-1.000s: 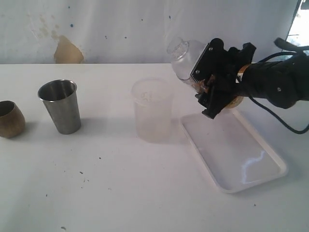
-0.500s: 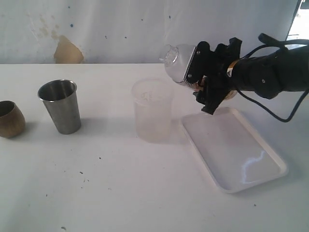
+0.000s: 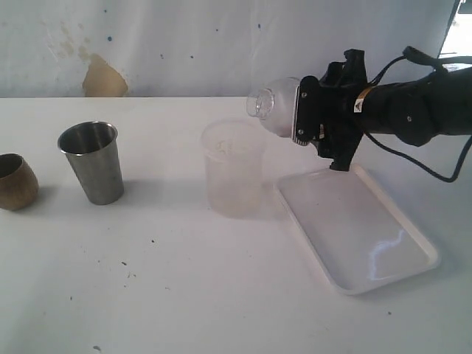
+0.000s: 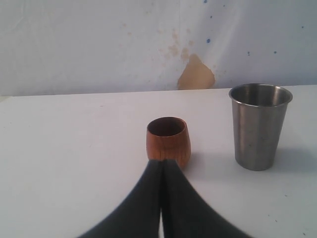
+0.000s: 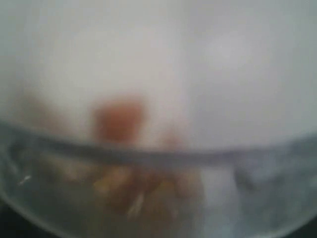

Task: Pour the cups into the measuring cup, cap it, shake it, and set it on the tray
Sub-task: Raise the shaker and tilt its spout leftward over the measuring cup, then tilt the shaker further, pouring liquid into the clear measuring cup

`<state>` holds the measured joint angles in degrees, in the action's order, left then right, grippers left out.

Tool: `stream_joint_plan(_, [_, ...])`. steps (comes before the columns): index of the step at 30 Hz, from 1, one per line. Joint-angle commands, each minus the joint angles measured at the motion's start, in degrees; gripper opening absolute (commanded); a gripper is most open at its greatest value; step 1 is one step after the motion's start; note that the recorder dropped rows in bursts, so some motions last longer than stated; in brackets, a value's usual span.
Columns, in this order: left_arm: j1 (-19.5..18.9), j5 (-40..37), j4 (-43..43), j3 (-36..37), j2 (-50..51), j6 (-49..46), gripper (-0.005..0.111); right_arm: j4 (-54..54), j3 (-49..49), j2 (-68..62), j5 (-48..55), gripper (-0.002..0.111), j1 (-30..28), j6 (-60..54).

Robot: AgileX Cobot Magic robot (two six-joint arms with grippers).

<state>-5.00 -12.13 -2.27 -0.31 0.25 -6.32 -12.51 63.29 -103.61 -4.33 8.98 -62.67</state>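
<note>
The steel tumbler (image 3: 93, 161) and the brown wooden cup (image 3: 16, 181) stand upright at the left of the white table. My left gripper (image 4: 162, 161) is shut and empty, its tips just in front of the wooden cup (image 4: 168, 140), with the tumbler (image 4: 258, 125) beside it. My right gripper (image 3: 301, 112) is shut on a clear glass jar (image 3: 271, 105), tipped on its side with its mouth above a milky, unmarked plastic cup (image 3: 234, 168). The jar (image 5: 158, 188) fills the right wrist view, with blurred orange bits inside. The tray (image 3: 354, 228) lies empty at right. The measuring cup is that milky cup.
A pale wall with a tan patch (image 3: 103, 77) runs along the table's far edge. The right arm and its black cable (image 3: 435, 110) hang over the tray's far end. Small dark specks dot the table front.
My right gripper has swung leftward, tipping the jar further onto its side, so its mouth now sits over the milky cup. The left gripper and cups have not moved.
</note>
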Motion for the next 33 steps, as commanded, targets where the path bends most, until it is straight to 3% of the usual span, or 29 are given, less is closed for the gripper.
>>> stream_joint_plan(1, [0.03,0.55,0.18,0.31,-0.25,0.03,0.001,0.03,0.89,0.76,-4.78,0.0,-0.49,-3.57])
stream_joint_plan(33, [0.03,0.55,0.18,0.31,-0.25,0.03,0.001,2.39,2.78,-1.18,-16.01,0.0,-2.18,-18.53])
